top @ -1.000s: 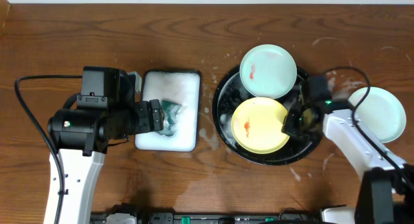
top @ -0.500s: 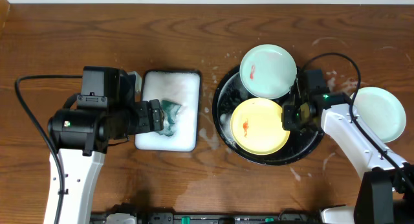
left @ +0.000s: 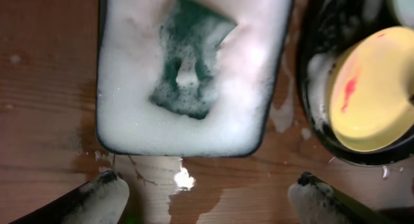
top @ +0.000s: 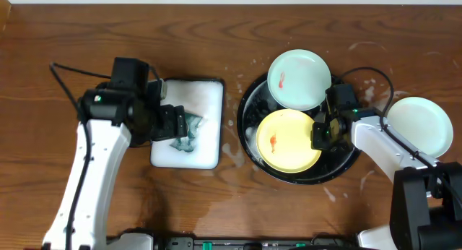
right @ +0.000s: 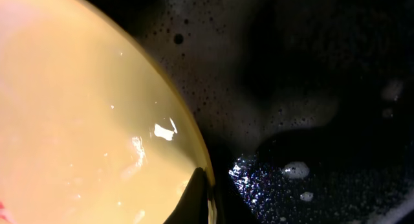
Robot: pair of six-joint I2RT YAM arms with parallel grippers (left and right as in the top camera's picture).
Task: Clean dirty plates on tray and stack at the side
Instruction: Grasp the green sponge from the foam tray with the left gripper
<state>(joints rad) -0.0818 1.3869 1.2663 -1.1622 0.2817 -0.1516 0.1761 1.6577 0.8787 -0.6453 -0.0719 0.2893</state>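
While my right jaws are closed on the right rim of the yellow plate, it lies red-smeared in the black tray, close against the stained mint plate. I worry about that thin pinch: the rim is wet with suds, so any lift may let it slide out or knock its neighbour. My left jaws hang wide apart over the green sponge in the white foam tray; closing off-centre could just shove it through the foam. One mint plate lies on the surface to the right.
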